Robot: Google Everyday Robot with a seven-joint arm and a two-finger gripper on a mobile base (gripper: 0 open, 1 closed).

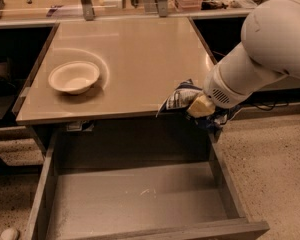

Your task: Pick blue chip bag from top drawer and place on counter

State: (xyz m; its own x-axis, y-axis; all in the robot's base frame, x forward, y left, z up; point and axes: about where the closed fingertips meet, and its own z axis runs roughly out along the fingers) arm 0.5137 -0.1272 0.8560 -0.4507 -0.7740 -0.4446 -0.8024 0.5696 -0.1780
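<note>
My gripper (pixel 197 105) is shut on the blue chip bag (pixel 177 97), a crinkled dark blue and white foil bag. It holds the bag in the air at the counter's front right edge, above the drawer's back right corner. The counter (pixel 135 54) is a glossy beige top. The top drawer (pixel 135 199) stands pulled open below it, its grey floor bare. My white arm (pixel 270 49) comes in from the upper right and hides the gripper's far side.
A white round bowl (pixel 73 77) sits on the counter's left side. A wooden bench with metal posts (pixel 85 1) and clutter runs along the back. Speckled floor lies to the right of the drawer.
</note>
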